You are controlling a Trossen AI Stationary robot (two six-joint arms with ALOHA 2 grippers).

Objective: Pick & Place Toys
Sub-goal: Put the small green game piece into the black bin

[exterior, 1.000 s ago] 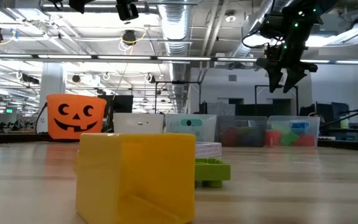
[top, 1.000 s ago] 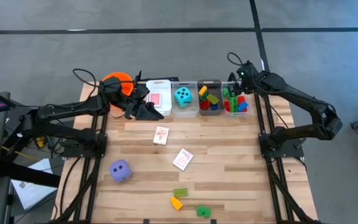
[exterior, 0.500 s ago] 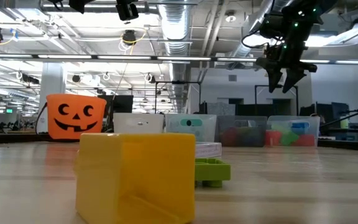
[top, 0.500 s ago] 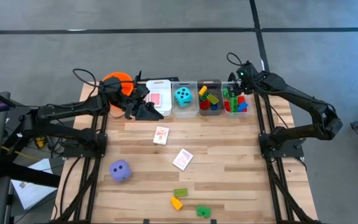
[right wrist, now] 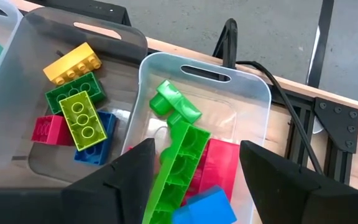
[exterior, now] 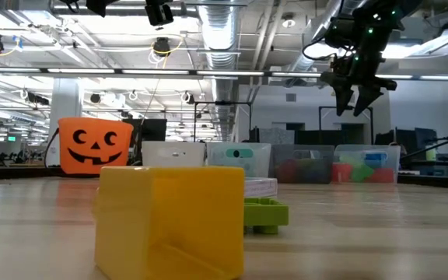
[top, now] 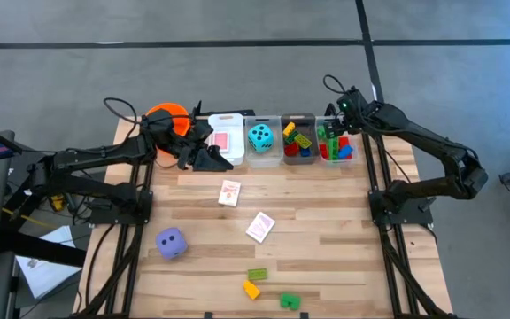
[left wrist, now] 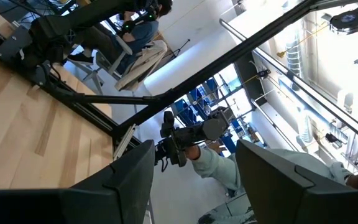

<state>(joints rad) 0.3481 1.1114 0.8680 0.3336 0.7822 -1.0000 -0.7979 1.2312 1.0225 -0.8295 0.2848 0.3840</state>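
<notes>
I have the right gripper (exterior: 358,101) hanging above the clear bin (right wrist: 253,106) at the far right end of the row along the table's back edge; its fingers stand apart with nothing between them. That bin holds green bricks (right wrist: 178,158), a red brick (right wrist: 219,167) and a blue brick (right wrist: 207,208); the next bin (top: 298,140) holds more mixed bricks, and the teal die (top: 260,136) and a pink card (top: 224,142) sit in the two bins beyond. My left gripper (top: 204,155) waits near the back-left corner by the orange bucket (top: 167,115), fingers apart and empty. Two pink-backed cards (top: 229,192) (top: 260,227) lie mid-table. The purple die (top: 170,243) is toward the front-left, and the yellow (top: 251,289), lime (top: 257,275) and green (top: 289,301) bricks lie at the front edge.
</notes>
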